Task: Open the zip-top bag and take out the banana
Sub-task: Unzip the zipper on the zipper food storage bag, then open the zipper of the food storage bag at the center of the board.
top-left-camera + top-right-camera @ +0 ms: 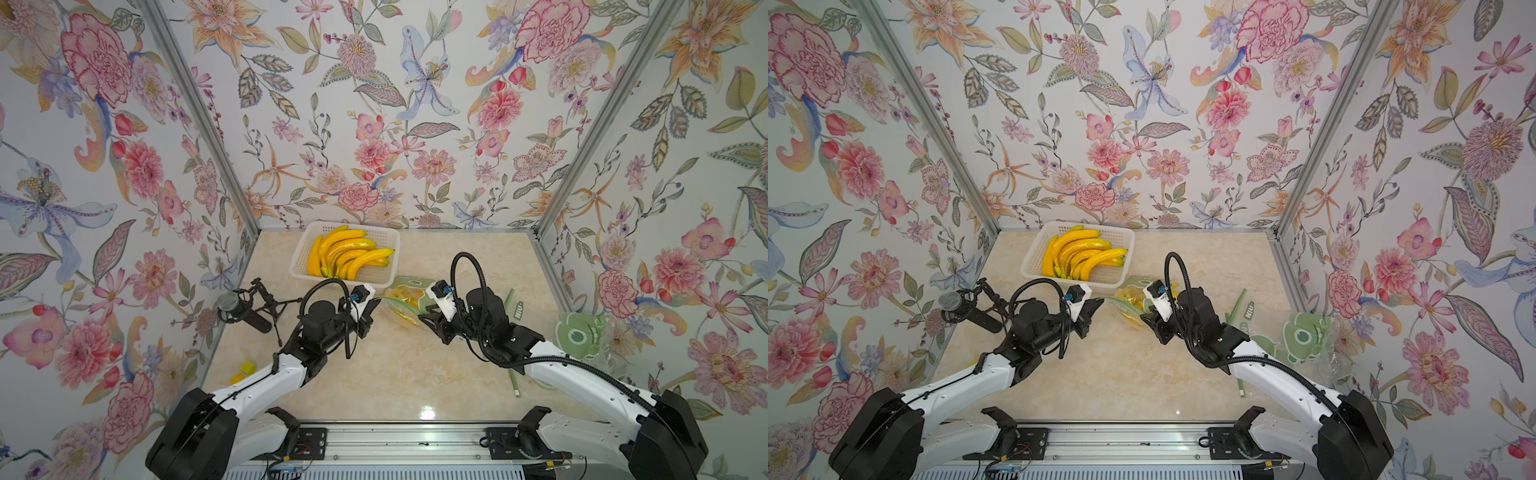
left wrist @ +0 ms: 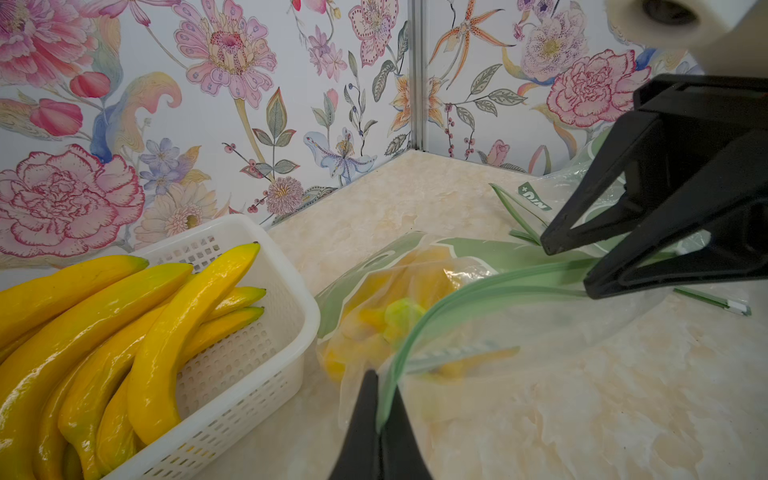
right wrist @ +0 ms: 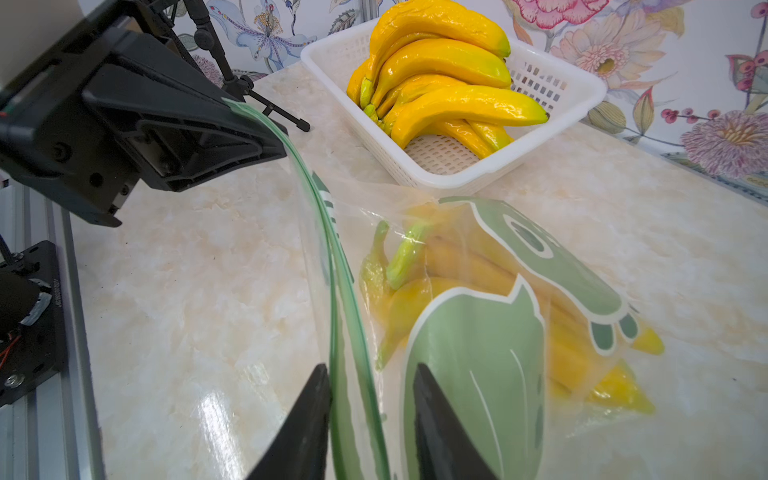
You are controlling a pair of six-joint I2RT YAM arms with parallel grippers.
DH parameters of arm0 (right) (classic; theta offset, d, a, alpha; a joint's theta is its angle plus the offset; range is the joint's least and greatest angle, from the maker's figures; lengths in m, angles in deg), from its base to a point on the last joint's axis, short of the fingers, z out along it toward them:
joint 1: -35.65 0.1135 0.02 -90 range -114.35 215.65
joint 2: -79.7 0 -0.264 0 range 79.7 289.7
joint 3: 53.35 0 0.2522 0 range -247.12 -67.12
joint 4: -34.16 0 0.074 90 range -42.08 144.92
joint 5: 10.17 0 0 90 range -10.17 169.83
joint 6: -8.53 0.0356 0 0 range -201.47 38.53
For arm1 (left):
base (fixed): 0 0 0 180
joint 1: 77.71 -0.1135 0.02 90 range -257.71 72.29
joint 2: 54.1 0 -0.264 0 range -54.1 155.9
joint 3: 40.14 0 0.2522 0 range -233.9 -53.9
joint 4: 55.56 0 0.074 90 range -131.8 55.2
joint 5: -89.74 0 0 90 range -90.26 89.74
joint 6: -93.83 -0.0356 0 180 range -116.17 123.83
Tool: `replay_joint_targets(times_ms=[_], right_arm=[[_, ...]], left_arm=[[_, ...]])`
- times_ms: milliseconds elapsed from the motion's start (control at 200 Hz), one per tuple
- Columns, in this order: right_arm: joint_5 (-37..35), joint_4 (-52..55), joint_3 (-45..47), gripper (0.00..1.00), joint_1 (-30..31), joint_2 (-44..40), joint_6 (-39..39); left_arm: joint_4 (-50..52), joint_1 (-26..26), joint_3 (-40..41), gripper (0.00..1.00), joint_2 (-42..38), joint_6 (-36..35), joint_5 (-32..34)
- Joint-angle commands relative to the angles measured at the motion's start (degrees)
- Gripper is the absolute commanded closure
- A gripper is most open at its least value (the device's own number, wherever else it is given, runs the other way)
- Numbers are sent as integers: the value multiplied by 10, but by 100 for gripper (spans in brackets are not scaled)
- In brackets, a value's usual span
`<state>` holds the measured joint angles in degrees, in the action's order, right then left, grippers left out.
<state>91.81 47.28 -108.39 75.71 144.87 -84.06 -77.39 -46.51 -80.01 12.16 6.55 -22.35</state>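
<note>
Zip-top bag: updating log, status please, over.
Left gripper shut on zip strip of clear green-printed plastic bag. Right gripper open, astride strip. Yellow bananas inside, not yet out. White plastic basket beside, not blocking.

The worktop [image 1: 395, 374] is a pale, glossy, marble-look slab. At the back sits a white basket [image 1: 303, 249] heaped with yellow bananas [image 1: 349, 253]. Just in front of it, to the right, the zip-top bag [image 1: 409, 286] rests with a banana [image 3: 469, 266] showing through. A microphone [image 1: 232, 305] on a small tripod stands at the left edge, with a yellow block [image 1: 248, 368] nearer the front. Crumpled green-printed bags [image 1: 577, 332] and a loose green strip [image 1: 513, 378] lie on the right.
</note>
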Motion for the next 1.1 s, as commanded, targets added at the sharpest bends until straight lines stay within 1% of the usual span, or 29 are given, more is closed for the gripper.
replay_joint_targets(times_ms=[0,100,220,260,350,450,565,575,605,701,886,1096], right_arm=[[-13,6,10,68,-2,11,-12],[-21,7,20,69,-1,20,-11],[-24,7,31,69,-4,3,-2],[-20,7,32,66,-5,-6,0],[5,7,30,54,-10,-27,6],[13,6,23,51,-19,-38,14],[20,8,11,51,-25,-35,14],[21,8,10,51,-38,-34,14],[22,7,6,51,-45,-31,12],[26,7,-4,54,-51,-13,7],[48,7,-7,59,-46,16,11],[44,7,11,58,-36,1,15]], left_arm=[[-4,5,7,98,-8,-6,-6],[-10,5,6,98,-3,-3,-7],[-11,6,5,97,0,-4,-4],[-9,6,6,97,2,-4,-4],[-8,6,5,97,5,-6,-4],[-9,8,8,97,5,-6,-3],[-11,9,12,97,3,-6,-4],[-11,9,12,97,3,-6,-5],[-10,9,13,97,2,-7,-6],[-7,10,15,97,-1,-7,-5],[-7,9,14,97,-5,-7,-3],[-8,9,7,97,5,-7,-7]])
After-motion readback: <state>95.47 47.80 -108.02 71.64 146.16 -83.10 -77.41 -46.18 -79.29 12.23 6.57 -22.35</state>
